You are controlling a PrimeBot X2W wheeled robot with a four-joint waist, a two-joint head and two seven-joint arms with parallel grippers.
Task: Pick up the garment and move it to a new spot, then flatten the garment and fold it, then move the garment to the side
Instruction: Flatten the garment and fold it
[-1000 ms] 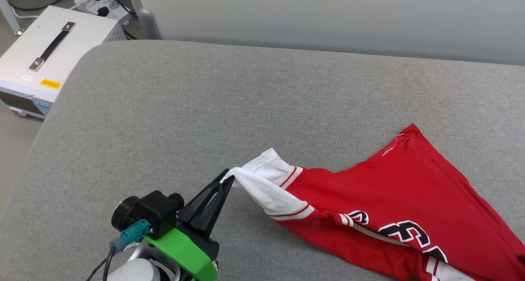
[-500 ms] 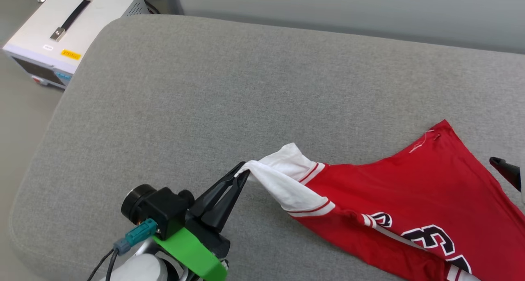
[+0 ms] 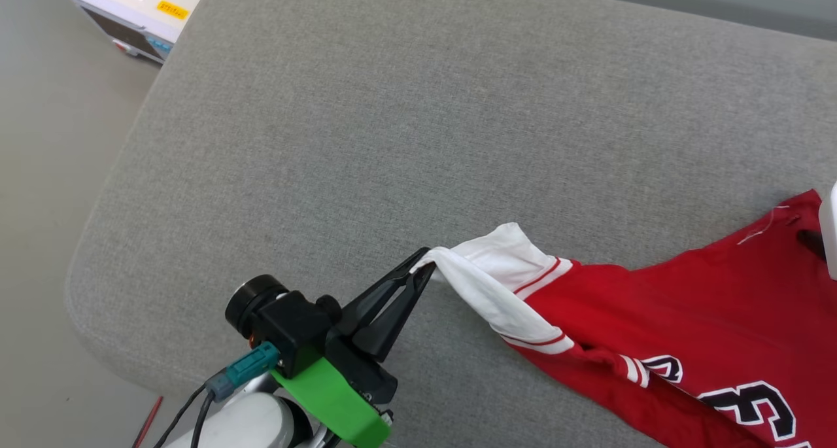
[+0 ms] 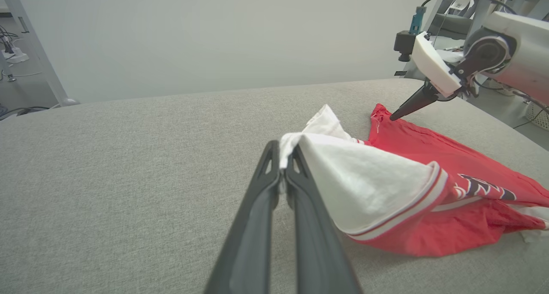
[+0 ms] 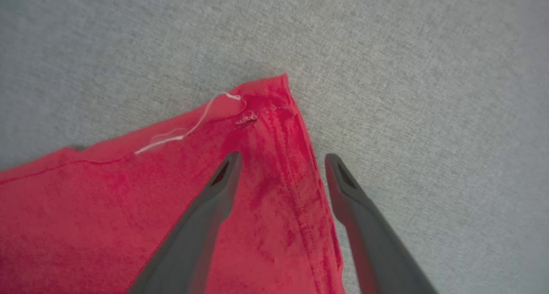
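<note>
The garment (image 3: 686, 310) is a red jersey T-shirt with white sleeves and black lettering, lying at the right of a grey cushion. My left gripper (image 3: 424, 271) is shut on the edge of a white sleeve (image 3: 487, 281), pulling it up and leftward; the left wrist view shows the garment (image 4: 411, 156) with its sleeve cloth pinched between the fingertips (image 4: 281, 150). My right gripper (image 5: 283, 159) hangs open just above the garment's red corner (image 5: 266, 109), its fingers straddling the hem seam. In the left wrist view the right gripper (image 4: 392, 116) points down at that corner.
The grey cushion (image 3: 392, 121) spreads wide to the left and behind the garment, its rounded edge (image 3: 91, 252) dropping to the floor at the left. A white box (image 3: 140, 10) with a yellow label stands on the floor at the far left.
The head camera has tilted down and swung left, so everything shifted right and up. My right gripper has come in over the garment's far corner. The left grip on the sleeve is unchanged.
</note>
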